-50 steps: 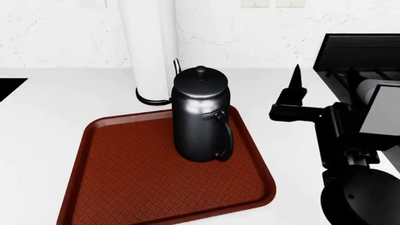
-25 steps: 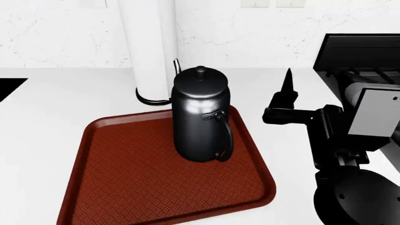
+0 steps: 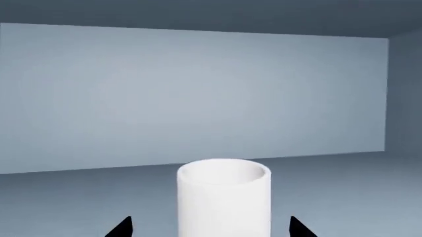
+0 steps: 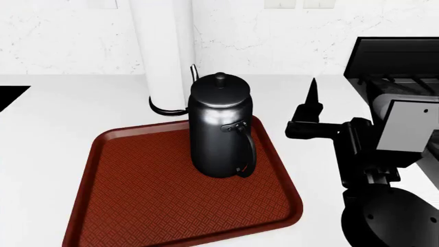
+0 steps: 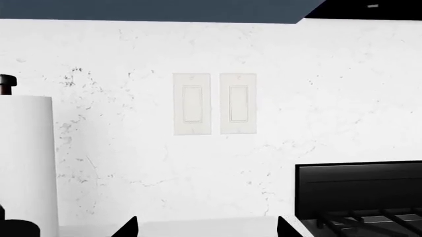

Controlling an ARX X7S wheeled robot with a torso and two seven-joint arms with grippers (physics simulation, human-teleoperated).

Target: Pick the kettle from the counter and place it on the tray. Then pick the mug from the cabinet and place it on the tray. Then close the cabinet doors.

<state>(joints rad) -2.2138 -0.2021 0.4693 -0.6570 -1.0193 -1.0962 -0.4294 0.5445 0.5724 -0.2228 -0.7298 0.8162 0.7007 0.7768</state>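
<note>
A white marbled wall [image 4: 288, 36] backs a plain white bench [image 4: 61, 113]. Two light switches [image 5: 214, 103] are set into this wall, visible in the right wrist view.

The tray [image 4: 137, 206], dark red with a diamond texture, lies on the bench at the centre of the head view. The kettle [image 4: 219, 128] stands upright on the tray, toward the tray's 1 o'clock corner, with its loop handle facing 5 o'clock. At 11 o'clock from the kettle, off the tray, stands a wide white cylinder [image 4: 164, 51] with a black base ring. A black appliance [image 4: 398, 56] occupies the bench at 2 o'clock from the kettle.

The right claw [image 4: 314, 100] hovers above the bench at 3 o'clock from the kettle, apart from it, with one finger tip pointing up. In the right wrist view both finger tips show spread apart with nothing between them: the right claw [image 5: 205, 228] is released.

The left wrist view shows the interior of a blue-grey cabinet [image 3: 197, 94]. The mug [image 3: 224, 197] stands upright on the cabinet floor. The left claw [image 3: 211, 228] is released: its two finger tips sit one on either side of the mug, each with a visible gap to the mug wall. The mug handle cannot be seen.
</note>
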